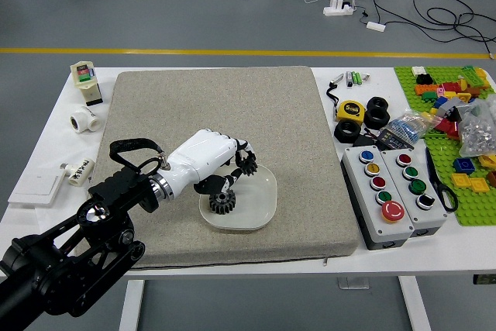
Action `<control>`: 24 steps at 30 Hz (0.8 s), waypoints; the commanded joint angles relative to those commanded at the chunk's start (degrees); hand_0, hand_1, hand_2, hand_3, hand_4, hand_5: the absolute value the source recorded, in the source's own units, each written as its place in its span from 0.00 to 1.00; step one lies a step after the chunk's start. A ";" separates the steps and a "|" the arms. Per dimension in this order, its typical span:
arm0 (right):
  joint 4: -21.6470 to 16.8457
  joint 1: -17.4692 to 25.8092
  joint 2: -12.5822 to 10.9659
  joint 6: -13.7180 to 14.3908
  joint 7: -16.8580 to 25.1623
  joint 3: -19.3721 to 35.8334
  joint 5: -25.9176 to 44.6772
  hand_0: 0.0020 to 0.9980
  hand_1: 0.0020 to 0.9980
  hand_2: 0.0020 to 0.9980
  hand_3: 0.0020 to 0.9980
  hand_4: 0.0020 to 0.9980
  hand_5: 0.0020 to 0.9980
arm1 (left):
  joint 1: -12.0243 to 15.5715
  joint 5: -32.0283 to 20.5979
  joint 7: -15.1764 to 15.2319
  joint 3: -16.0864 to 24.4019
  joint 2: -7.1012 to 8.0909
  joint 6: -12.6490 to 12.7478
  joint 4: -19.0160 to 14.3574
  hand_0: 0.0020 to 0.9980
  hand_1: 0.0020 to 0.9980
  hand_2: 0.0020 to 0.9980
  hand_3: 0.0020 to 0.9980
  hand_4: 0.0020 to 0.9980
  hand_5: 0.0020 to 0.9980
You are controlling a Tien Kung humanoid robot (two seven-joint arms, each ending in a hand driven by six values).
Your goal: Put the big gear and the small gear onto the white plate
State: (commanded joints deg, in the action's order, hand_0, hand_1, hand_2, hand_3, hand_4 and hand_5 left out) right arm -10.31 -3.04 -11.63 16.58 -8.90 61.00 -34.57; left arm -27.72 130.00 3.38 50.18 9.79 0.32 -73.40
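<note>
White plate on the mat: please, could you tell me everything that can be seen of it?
The white plate is a shallow dish, square with rounded corners and a raised rim, smooth and slightly glossy, perhaps ceramic or plastic. It lies flat on the grey-beige mat. A black gear rests in its left part. The left hand, holding a second gear, hides its far-left rim; whether they touch is unclear.
</note>
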 joint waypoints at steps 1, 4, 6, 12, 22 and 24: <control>0.00 -0.01 -0.01 0.00 0.00 0.02 -0.02 0.61 0.61 0.70 0.57 0.77 0.74 | -0.07 0.00 -0.14 -0.17 -0.04 -0.23 0.11 0.45 0.58 0.70 0.65 0.74 0.19; 0.00 -0.06 -0.07 -0.02 -0.03 0.09 -0.28 0.61 0.61 0.70 0.57 0.77 0.74 | -0.24 0.00 -0.38 -0.51 -0.13 -0.27 0.54 0.45 0.58 0.70 0.65 0.74 0.19; 0.00 -0.06 -0.11 -0.01 -0.02 0.19 -0.36 0.61 0.61 0.70 0.57 0.77 0.74 | -0.23 0.00 -0.45 -0.33 -0.13 -0.15 0.72 0.57 0.71 0.84 0.79 0.86 0.28; 0.00 -0.09 -0.14 0.01 0.03 0.39 -0.40 0.61 0.61 0.70 0.57 0.77 0.74 | -0.22 0.00 -0.43 0.25 0.08 -0.63 1.02 0.61 0.75 0.90 0.85 0.91 0.33; 0.00 -0.15 -0.12 0.09 -0.03 0.42 -0.44 0.61 0.61 0.70 0.57 0.77 0.74 | 0.01 0.00 0.41 1.49 0.09 3.18 0.50 0.62 0.76 0.92 0.86 0.93 0.36; 0.00 -0.15 -0.12 0.10 -0.04 0.40 -0.44 0.61 0.61 0.70 0.57 0.77 0.74 | 0.03 0.00 0.60 1.84 0.07 4.28 0.42 0.64 0.77 0.93 0.87 0.93 0.38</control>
State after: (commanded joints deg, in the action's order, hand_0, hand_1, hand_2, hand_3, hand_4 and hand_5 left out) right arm -10.31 -3.19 -11.75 16.68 -8.94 61.41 -35.01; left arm -27.69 130.00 3.98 52.03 9.86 4.60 -72.97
